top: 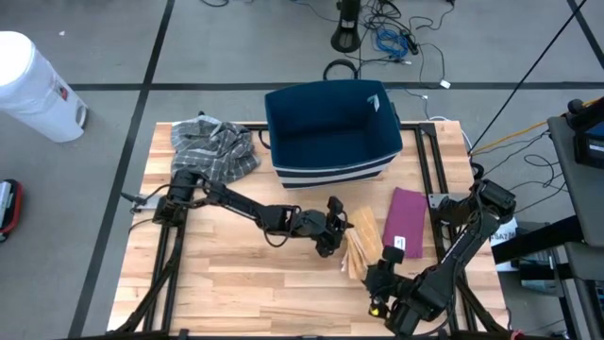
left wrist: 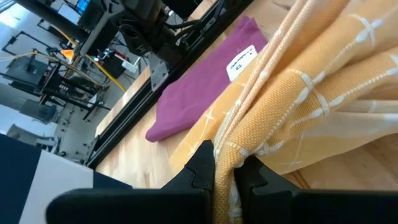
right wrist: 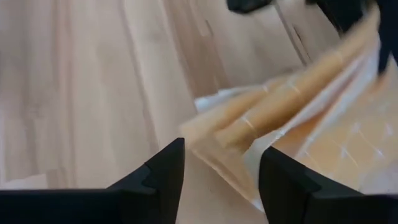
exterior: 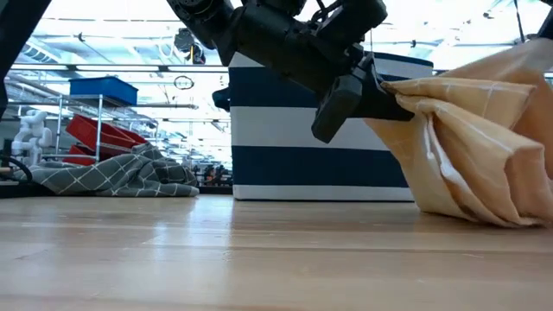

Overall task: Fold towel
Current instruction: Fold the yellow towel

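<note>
Two grippers meet at the yellow towel (top: 362,244): my left gripper (left wrist: 224,174) pinches its bunched edge, while my right gripper (right wrist: 221,165) hovers just beside it, fingers apart.

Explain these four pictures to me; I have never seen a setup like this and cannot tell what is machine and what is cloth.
Two dark robot arms work at a wooden table. One picture looks straight down from above, one looks level across the tabletop, and two come from cameras on the arms' wrists.

On the table lie a grey checked cloth, a navy bin with white stripes, a folded purple cloth and a yellow towel.

The left gripper is shut on the yellow towel's edge, lifting it. The right gripper is open, empty, with the towel just ahead of it.
</note>
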